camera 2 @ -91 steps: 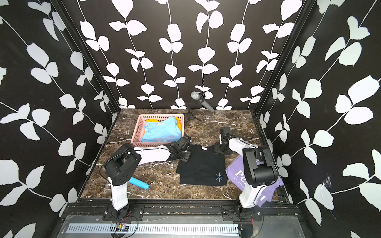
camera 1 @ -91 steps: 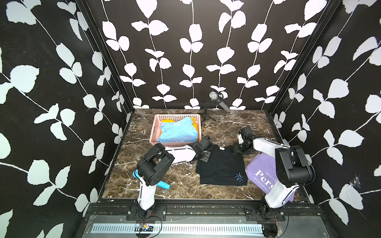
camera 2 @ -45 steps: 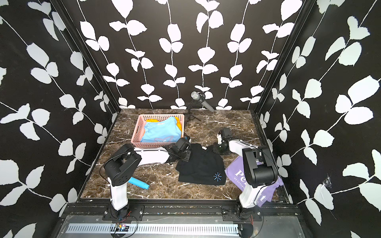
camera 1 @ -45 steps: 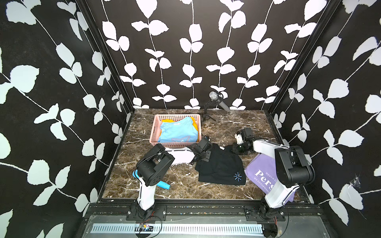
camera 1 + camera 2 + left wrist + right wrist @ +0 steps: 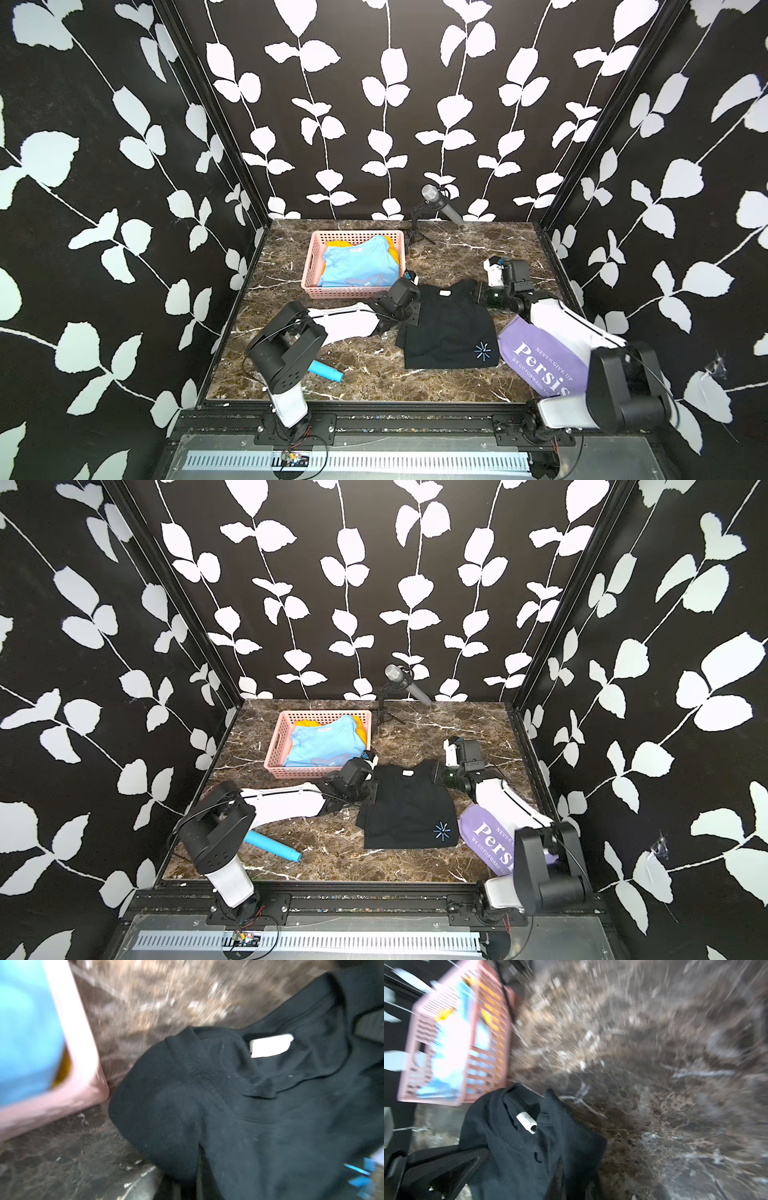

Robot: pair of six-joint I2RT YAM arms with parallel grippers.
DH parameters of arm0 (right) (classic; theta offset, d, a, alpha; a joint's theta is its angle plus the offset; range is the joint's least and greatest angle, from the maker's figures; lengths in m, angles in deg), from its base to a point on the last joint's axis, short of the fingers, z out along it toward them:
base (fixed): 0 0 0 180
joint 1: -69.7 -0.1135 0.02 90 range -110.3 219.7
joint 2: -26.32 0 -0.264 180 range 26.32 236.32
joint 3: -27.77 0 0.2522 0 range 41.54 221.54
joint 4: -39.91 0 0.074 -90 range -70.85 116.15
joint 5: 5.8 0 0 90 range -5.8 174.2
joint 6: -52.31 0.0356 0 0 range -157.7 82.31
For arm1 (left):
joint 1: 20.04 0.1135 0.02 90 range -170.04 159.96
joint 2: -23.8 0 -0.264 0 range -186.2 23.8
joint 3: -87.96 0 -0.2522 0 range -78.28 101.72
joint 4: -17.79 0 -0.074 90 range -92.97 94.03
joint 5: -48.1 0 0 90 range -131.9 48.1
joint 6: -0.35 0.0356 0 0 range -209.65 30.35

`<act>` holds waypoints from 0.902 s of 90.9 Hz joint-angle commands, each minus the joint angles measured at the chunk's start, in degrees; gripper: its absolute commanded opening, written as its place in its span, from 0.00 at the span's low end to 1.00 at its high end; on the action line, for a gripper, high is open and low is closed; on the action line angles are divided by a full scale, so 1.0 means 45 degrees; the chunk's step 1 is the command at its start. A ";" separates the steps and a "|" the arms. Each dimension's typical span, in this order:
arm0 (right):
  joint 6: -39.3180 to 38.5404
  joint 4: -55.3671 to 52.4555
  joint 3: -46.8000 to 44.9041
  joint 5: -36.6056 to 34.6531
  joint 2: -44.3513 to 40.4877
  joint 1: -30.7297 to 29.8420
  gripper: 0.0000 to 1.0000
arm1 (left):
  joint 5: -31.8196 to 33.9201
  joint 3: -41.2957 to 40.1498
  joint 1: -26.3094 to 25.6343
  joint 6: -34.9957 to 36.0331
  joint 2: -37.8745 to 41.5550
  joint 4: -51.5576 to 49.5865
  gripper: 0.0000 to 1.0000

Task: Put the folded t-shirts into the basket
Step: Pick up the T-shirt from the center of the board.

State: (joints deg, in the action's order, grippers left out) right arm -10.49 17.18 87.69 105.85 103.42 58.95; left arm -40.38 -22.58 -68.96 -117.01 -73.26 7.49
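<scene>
Both top views: clamped shut on far corners of black shirt [image 5: 451, 328] with left gripper [image 5: 413, 299], right gripper [image 5: 478, 293]; could sag open, snag basket [image 5: 351, 294] rim.

**Both arms reach low, jaws closed on cloth**

The left arm [image 5: 345, 323] rises from the counter's near edge, folds at its black elbow and lays its white forearm low, nearly level, toward the counter's middle. The left gripper [image 5: 417, 296] is clamped on one shoulder of the black t-shirt [image 5: 449, 328]. The right arm [image 5: 569, 322] stretches from the near right corner along the right edge, wrist turned inward. The right gripper [image 5: 477, 291] pinches the opposite shoulder, and its dark finger [image 5: 446, 1162] shows against the cloth in the right wrist view.
</scene>
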 commanded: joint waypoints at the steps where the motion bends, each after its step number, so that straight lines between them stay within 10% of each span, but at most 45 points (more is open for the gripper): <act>1: 0.0621 0.0995 -0.0118 -0.0087 -0.0932 -0.0036 0.00 | -0.0511 -0.0164 -0.0031 0.0261 0.1266 0.0211 0.00; 38: 0.1241 0.0655 0.1657 -0.0796 -0.2753 -0.1483 0.00 | 0.0377 0.0686 0.0261 0.1843 0.4237 -0.2278 0.00; 82: 0.2886 0.2843 0.4142 -0.2711 -0.0366 -0.4924 0.00 | 0.1015 0.2193 0.3148 0.3645 0.6684 -0.6189 0.00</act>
State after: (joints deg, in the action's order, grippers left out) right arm -0.26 22.93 102.66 97.20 98.74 39.92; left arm -36.47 -15.54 -58.38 -103.57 -45.76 -14.80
